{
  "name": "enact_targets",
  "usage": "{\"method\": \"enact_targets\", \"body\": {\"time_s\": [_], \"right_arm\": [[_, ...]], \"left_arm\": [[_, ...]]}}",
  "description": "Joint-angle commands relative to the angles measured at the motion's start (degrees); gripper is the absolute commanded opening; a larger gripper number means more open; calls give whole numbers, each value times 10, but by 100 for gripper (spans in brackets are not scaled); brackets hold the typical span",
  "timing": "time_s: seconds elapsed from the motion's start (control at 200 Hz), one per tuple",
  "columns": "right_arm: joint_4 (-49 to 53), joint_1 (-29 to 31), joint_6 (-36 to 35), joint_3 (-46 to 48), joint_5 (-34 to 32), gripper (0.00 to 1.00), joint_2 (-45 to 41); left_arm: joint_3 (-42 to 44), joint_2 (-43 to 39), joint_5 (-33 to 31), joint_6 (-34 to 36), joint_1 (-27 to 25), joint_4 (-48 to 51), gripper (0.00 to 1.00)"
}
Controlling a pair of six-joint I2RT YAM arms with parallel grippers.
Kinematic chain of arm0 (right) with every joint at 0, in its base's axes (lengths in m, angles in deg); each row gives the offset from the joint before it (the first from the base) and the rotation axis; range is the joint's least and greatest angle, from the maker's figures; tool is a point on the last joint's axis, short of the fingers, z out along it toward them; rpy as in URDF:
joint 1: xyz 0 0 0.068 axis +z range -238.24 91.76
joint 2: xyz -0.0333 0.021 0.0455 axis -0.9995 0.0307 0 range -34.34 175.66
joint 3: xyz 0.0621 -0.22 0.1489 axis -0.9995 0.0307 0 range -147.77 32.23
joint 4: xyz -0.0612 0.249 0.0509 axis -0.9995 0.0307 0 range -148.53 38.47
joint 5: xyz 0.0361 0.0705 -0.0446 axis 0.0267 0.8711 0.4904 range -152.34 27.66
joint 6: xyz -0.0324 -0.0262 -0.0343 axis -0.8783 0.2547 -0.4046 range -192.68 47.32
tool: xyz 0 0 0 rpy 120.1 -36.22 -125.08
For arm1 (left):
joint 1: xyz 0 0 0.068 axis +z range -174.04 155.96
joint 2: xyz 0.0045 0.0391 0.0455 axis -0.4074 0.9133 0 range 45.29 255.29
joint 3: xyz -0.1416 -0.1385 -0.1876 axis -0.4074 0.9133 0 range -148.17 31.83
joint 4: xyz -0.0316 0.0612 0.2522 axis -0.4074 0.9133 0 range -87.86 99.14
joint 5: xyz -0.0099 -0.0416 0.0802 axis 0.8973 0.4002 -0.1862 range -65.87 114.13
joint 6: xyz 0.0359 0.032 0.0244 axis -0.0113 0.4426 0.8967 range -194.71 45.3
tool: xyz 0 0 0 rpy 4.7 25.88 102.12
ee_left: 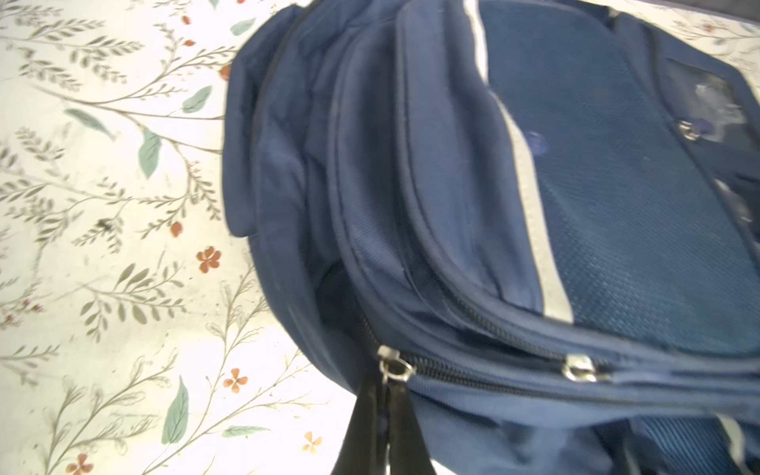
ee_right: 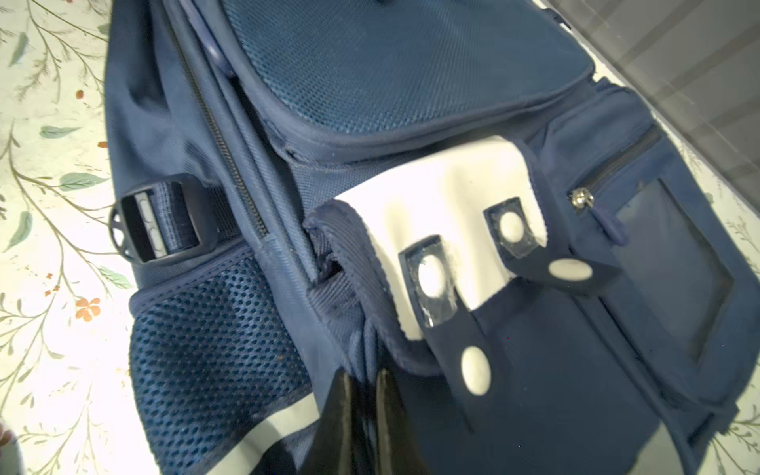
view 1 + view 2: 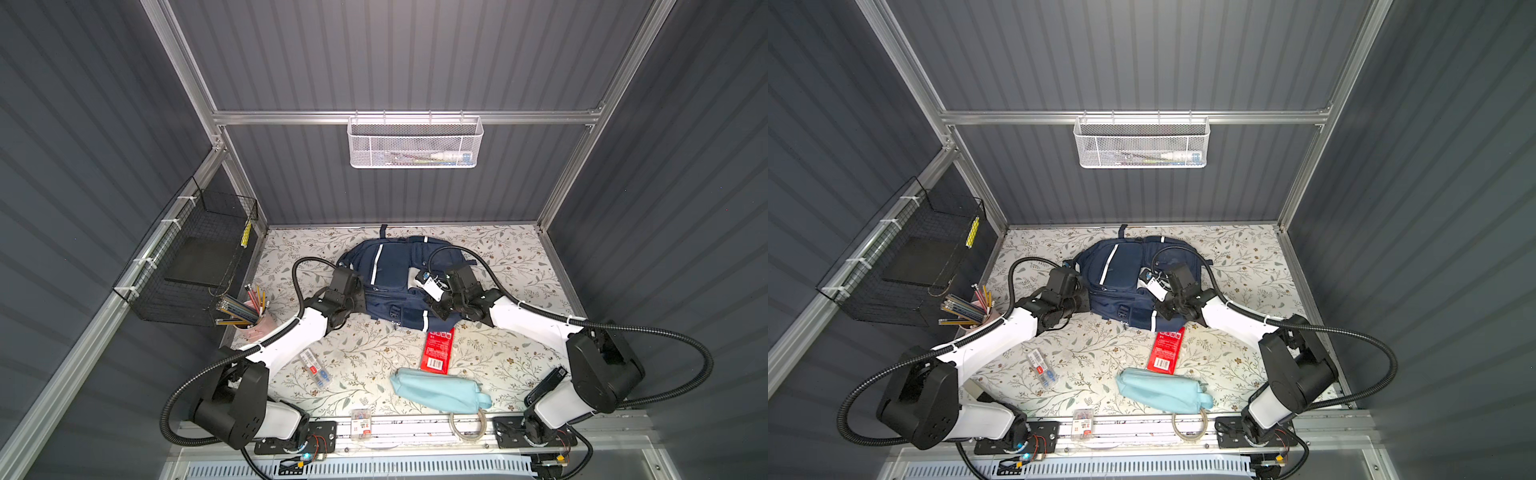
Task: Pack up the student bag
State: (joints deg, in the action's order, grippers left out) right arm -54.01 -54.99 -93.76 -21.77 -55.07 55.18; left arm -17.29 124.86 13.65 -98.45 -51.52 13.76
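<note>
The student bag [image 3: 395, 270] [image 3: 1121, 270], navy with white stripes, lies flat at the back middle of the floral table in both top views. My left gripper [image 3: 362, 293] [image 3: 1083, 291] is at its left edge. In the left wrist view this gripper [image 1: 384, 397] is shut on the metal zipper pull [image 1: 395, 368] of the bag [image 1: 596, 205]. My right gripper [image 3: 435, 308] [image 3: 1160, 309] is on the bag's right side. In the right wrist view it [image 2: 364, 380] is shut on a fold of navy fabric beside the white patch [image 2: 448, 193] and the mesh side pocket [image 2: 214, 353].
In front of the bag lie a red pack [image 3: 436, 351], a light-blue zip pouch [image 3: 440, 390] and a clear pack of refills [image 3: 316, 368]. A pink cup of pencils [image 3: 253, 318] stands at the left. A black wire basket [image 3: 199, 266] and a white mesh basket [image 3: 415, 143] hang on the walls.
</note>
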Motion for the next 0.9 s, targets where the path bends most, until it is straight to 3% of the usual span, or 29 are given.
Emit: {"method": "enact_targets", "body": {"time_s": [0.0,0.05,0.105,0.15,0.23,0.39,0.555,0.76,0.821,0.896], "right_arm": [[30,-32,3,0,-89,0,5],[29,-32,12,-4,-81,1,2],[24,-31,28,-5,-64,32,-10],[15,-25,47,-1,-51,43,-25],[-2,3,47,13,-46,50,-58],[-95,85,2,53,-23,56,-78],[-109,131,-25,-12,-52,56,9],[-110,132,-5,-81,-120,44,96],[-113,132,-10,-77,-111,33,101],[-107,133,-18,-67,-107,6,97]], "left_arm": [[-13,-29,2,7,5,29,0],[-14,-35,-1,-3,-30,32,0],[-18,-37,-6,-18,-76,35,0],[-18,-35,22,-38,-94,27,0],[-2,-43,86,-76,-99,-11,0],[3,-59,94,-92,-105,-16,0],[-5,-75,114,-105,-106,-8,0],[13,-97,109,-112,-107,5,0],[19,-97,107,-112,-107,6,0],[25,-96,91,-105,-107,10,0]]}}
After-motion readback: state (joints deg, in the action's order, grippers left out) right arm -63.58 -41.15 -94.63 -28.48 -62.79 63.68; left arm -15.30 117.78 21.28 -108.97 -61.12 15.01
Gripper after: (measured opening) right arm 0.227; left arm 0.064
